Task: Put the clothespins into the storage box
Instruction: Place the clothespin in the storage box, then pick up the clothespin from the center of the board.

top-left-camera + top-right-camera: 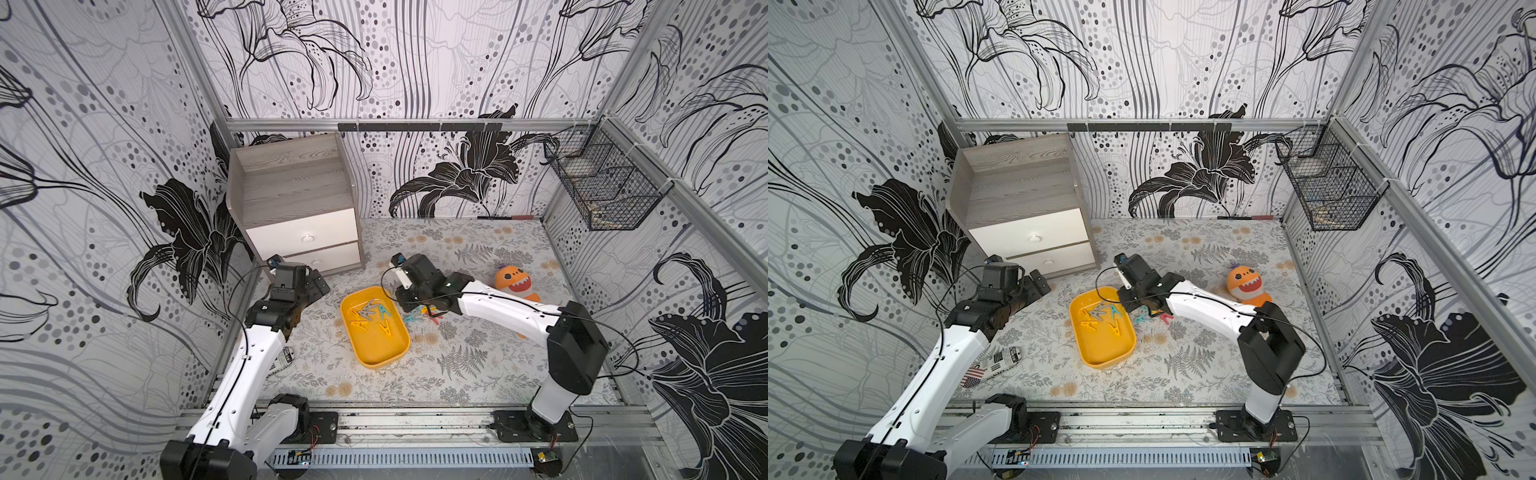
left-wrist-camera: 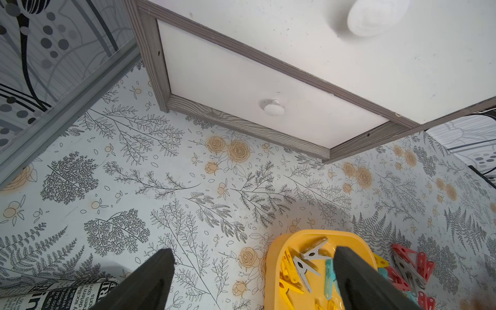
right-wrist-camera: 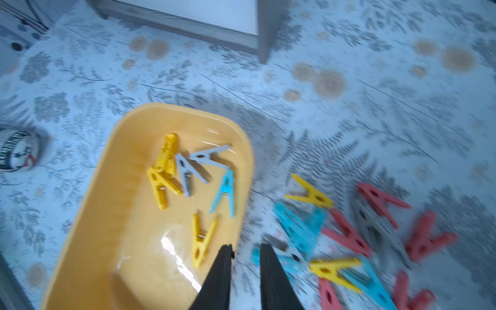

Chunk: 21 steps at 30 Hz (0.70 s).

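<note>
Lying in the glossy rounded storage box (image 3: 107,228), A-shaped plastic clothespins (image 3: 202,239); left fingers (image 2: 150,281) wide apart, right fingers (image 3: 220,273) narrowly parted, empty.

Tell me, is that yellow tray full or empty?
Partly filled: a few clothespins lie inside the storage box, much of its floor is bare, and a pile lies beside it.

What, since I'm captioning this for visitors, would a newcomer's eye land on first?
The bright yellow storage box in the middle, holding a few clothespins, with a colourful heap of loose clothespins right beside it. Next, the orange toothy plush toy farther right on the table, and the bold black-and-white flower wallpaper all round.
</note>
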{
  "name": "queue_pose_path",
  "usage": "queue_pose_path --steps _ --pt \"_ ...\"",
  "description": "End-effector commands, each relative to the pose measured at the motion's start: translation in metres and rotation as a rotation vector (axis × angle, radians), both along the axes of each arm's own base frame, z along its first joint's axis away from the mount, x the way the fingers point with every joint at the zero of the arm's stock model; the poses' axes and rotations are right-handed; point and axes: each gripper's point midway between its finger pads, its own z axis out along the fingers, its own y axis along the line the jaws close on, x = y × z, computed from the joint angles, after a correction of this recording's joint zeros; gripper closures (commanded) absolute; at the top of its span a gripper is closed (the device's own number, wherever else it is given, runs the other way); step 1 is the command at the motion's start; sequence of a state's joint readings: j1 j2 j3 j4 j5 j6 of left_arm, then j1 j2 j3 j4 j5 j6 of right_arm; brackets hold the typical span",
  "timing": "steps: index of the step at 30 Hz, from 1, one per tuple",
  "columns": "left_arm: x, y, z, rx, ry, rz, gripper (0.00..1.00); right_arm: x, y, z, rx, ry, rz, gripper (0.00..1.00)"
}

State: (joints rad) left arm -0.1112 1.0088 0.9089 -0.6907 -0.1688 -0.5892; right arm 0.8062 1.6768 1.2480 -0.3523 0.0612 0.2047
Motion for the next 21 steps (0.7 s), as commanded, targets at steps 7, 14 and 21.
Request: queue_pose_path --steps 7,14,21 --pt "0.005 -0.005 0.007 -0.006 -0.033 -0.029 0.03 -0.027 -0.087 -0.067 -0.142 0.136 -0.142 0.75" --pt "-0.002 -0.023 -0.009 -0.007 0.003 -0.092 0.03 -0.033 -0.098 -0.096 -0.189 0.184 -0.156 0.75" --pt "-0.006 -0.029 -0.018 -0.005 0.023 -0.108 0.03 -0.027 -0.089 -0.110 -0.189 0.210 -0.140 0.76"
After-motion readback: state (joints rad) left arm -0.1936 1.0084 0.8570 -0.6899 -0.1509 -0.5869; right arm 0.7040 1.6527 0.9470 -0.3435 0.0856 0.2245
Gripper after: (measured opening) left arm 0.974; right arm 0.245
